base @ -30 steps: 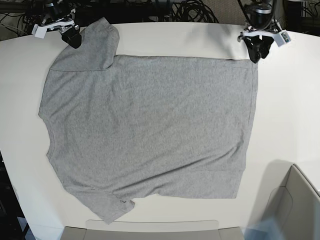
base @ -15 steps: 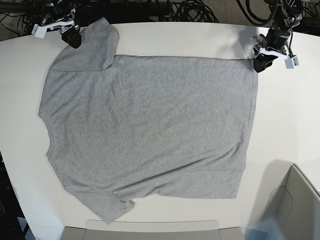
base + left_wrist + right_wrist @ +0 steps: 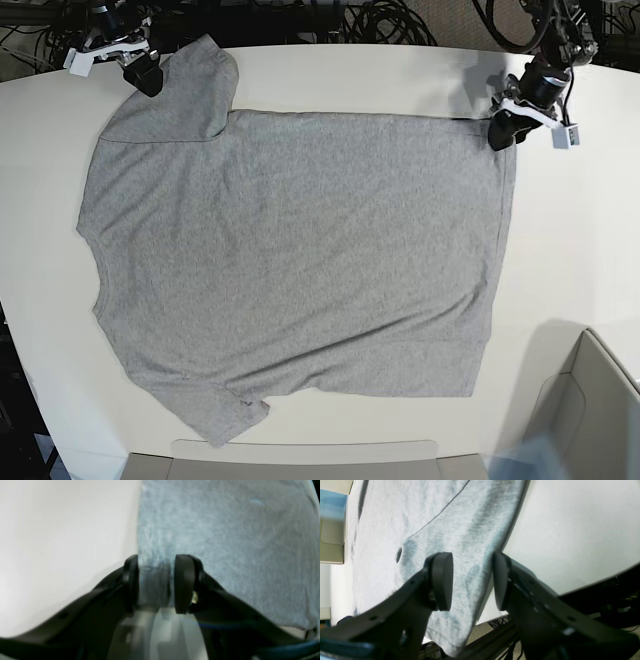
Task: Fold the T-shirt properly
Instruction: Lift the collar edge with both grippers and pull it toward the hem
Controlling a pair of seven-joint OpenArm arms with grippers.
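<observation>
No text, label, brand, number or sign can be read in any view. The T-shirt point(image 3: 300, 250) lies with a plain grey side up, no lettering showing. The white tags on the arms at the far edge of the bench point(image 3: 350, 70) are too small to show any print.
</observation>
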